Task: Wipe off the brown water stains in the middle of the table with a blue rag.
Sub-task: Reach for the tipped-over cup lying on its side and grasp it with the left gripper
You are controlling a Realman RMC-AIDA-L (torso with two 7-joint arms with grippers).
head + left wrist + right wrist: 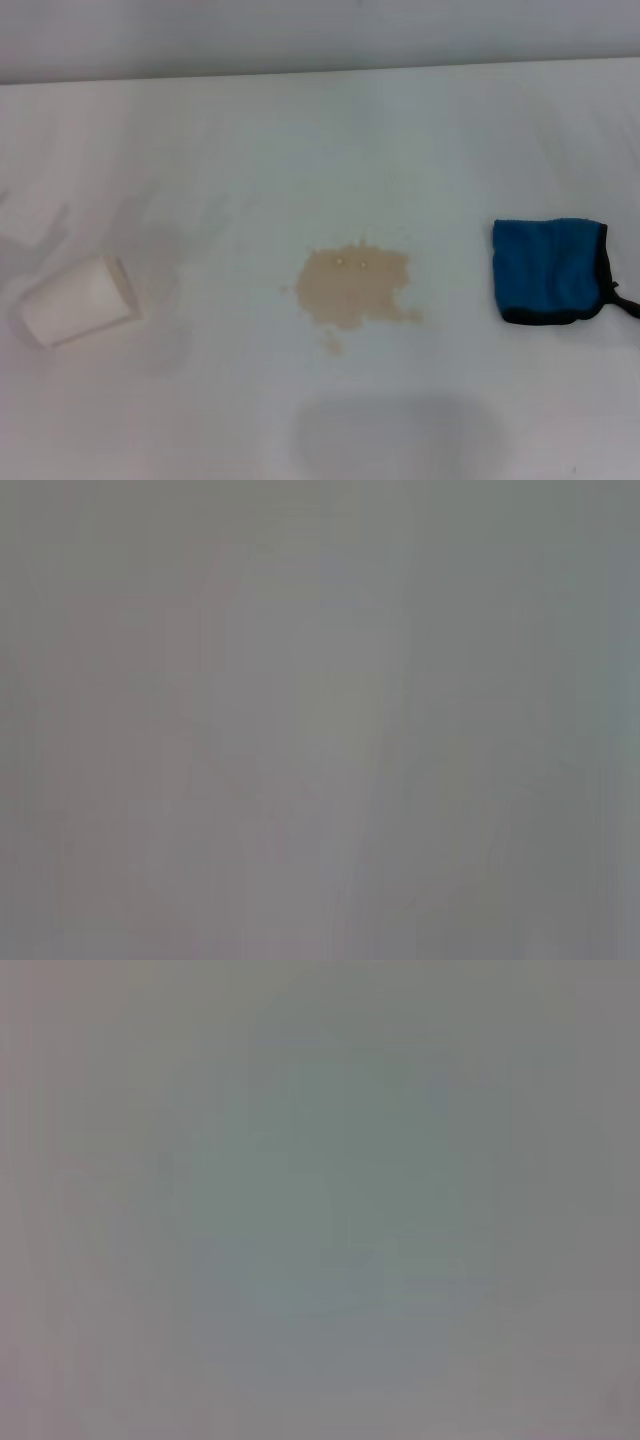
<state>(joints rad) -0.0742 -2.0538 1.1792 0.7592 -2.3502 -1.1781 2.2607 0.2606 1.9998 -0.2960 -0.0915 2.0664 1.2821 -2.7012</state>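
Task status: I judge it not yet started; nothing of the wipe is done.
Brown water stains point(354, 286): I see a tan puddle with ragged edges, intact, in the middle of the table point(300, 130), with a small splash just off its near edge.
Blue rag point(548, 270): I see it lying folded and flat on the table's right side, well apart from the stains, its black loop at the outer corner. Nothing holds it.
Paper cup point(78, 302): tipped on its side at the left, well apart from the stains.
Left gripper: not visible in the head view; the left wrist view shows only a featureless grey field, so I cannot tell its finger state or hold.
Right gripper: likewise not visible; I cannot tell.
Remaining: I judge all steps are left, namely reach the rag, grasp it, carry it to the puddle, and wipe until the tan is gone.
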